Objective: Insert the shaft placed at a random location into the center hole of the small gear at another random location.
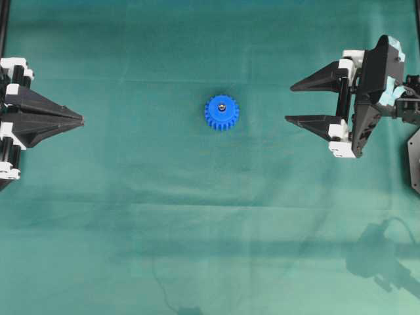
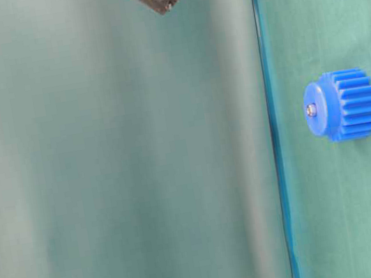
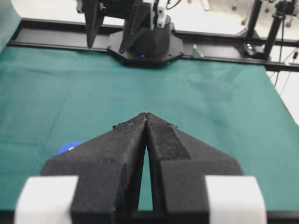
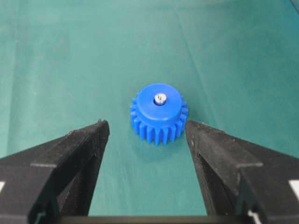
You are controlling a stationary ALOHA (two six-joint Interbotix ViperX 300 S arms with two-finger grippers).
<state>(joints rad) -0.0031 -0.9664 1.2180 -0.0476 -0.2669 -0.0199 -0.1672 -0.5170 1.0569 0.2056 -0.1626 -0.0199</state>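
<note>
Only the shiny end of the shaft (image 4: pixel 160 98) shows; the rest sits hidden inside the gear (image 4: pixel 159 114). In the left wrist view the gear (image 3: pixel 68 147) is mostly covered by the left gripper (image 3: pixel 146 114) (a blue sliver remains).

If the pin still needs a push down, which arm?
Right, probably. Its gripper is open, facing the gear, which its wrist view shows centred between the fingers. The pin already sits in the hub. The left gripper is shut, off to the side, and its camera barely catches the gear.
</note>
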